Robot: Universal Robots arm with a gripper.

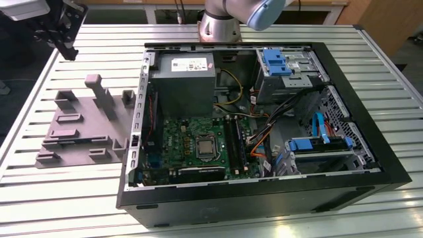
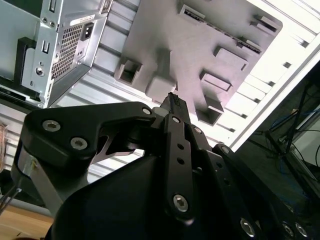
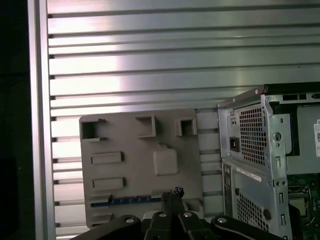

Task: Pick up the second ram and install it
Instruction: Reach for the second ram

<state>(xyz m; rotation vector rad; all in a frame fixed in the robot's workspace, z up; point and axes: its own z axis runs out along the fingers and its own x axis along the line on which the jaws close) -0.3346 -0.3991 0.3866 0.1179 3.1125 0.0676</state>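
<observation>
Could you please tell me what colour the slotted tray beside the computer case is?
Plain grey tray, best seen in the first wrist view.

Robotics lab/assembly cell: slatted aluminium counter (image 1: 59, 198), opened desktop PC case (image 1: 264, 198), grey fixture tray (image 1: 79, 139), robot arm base (image 1: 221, 25) upper centre.

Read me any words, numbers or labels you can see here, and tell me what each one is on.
Nothing can be read for certain.
Sticker on the grey power supply: print too small to read.
Label strip on the computer case rear panel: blurred, unreadable.
Grey tray: no markings seen.
</observation>
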